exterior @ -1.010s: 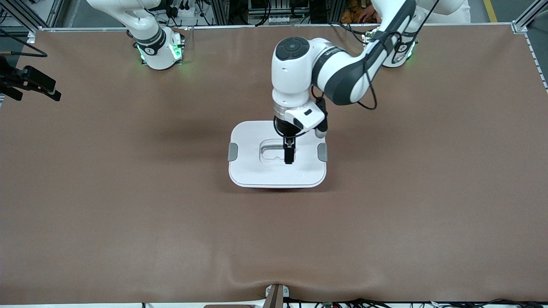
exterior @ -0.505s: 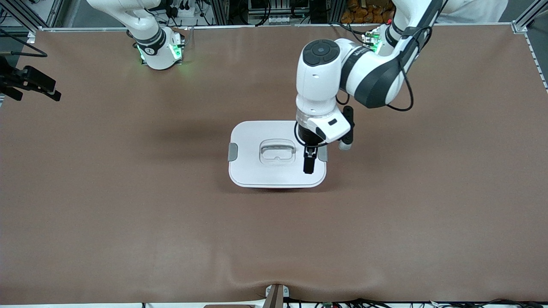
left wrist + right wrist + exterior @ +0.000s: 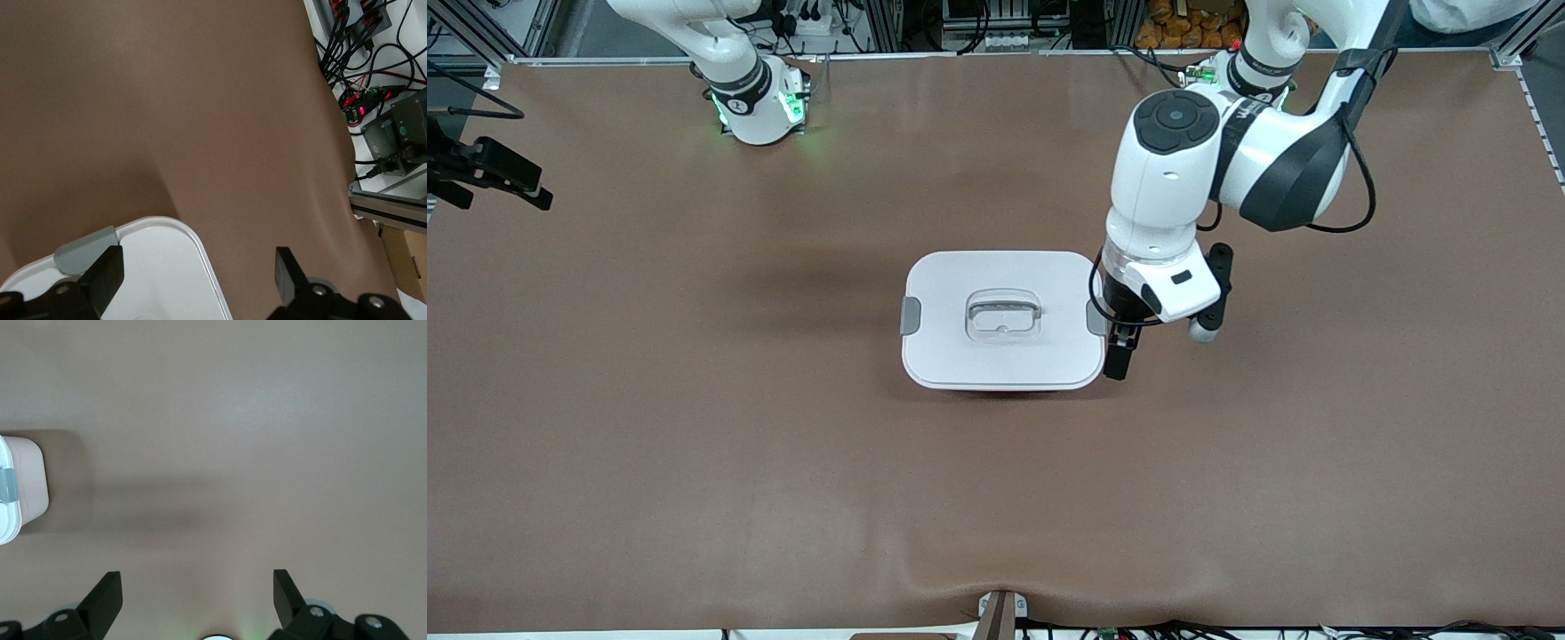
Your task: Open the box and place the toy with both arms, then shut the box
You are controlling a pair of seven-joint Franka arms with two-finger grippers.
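The box (image 3: 1049, 351) stands mid-table with its white lid on, a grey clip (image 3: 910, 316) at each short side and the clear handle (image 3: 1003, 318) in the middle. Its whitish wall (image 3: 30, 480) shows in the right wrist view. My left gripper (image 3: 1119, 356) hangs open at the lid's corner toward the left arm's end; in the left wrist view (image 3: 197, 280) that corner and one clip (image 3: 85, 248) lie between its fingers, untouched. My right gripper (image 3: 197, 593) is open and empty, high over bare table, waiting. The toy is out of view.
The two arm bases (image 3: 760, 107) (image 3: 1249, 84) glow green along the table's far edge. My black right gripper (image 3: 489, 169) juts in at the right arm's end. Cables and electronics (image 3: 383, 100) lie past the table edge. The brown cover wrinkles at the near edge (image 3: 996, 587).
My left gripper has moved from over the lid's handle toward the left arm's end, to the lid's corner, still open. The box and the right arm have not moved.
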